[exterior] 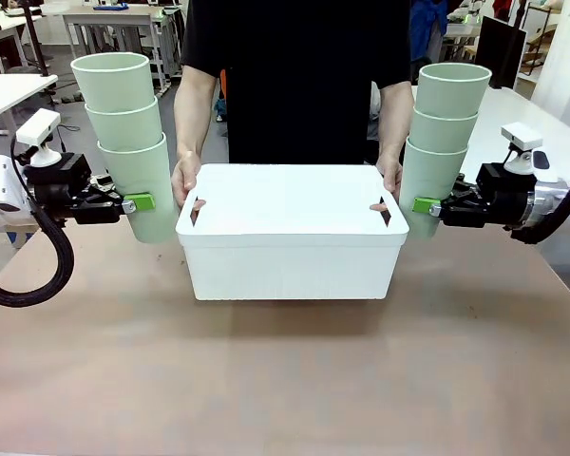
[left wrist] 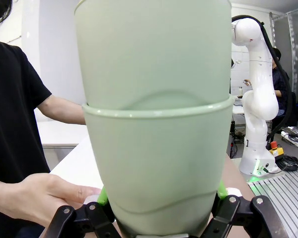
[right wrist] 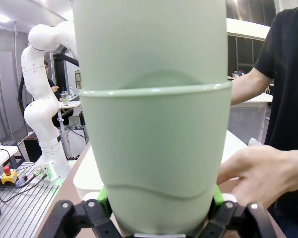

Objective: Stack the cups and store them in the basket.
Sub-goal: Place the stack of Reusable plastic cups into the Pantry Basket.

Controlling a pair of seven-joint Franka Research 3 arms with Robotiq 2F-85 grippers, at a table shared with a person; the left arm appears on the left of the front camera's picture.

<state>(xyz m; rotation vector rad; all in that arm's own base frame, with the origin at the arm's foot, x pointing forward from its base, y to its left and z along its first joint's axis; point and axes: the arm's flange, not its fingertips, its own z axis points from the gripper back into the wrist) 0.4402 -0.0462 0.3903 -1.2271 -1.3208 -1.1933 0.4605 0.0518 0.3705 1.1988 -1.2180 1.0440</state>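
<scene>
My left gripper [exterior: 142,202] is shut on the bottom cup of a nested stack of three mint-green cups [exterior: 130,133], held upright left of the basket. The same left stack [left wrist: 156,148] rises between the green pads [left wrist: 103,195]. My right gripper [exterior: 420,205] is shut on the bottom cup of a second stack of three cups [exterior: 439,142], upright at the basket's right end; this right stack [right wrist: 156,148] stands between its pads [right wrist: 102,194]. The white basket [exterior: 291,255] is held above the table between both stacks. A person's hands [exterior: 186,178] hold its two end handles.
The person in a black shirt [exterior: 299,76] stands at the far side of the table. Bare brown table [exterior: 285,380] lies in front of the basket. White tables [exterior: 9,90] stand farther back.
</scene>
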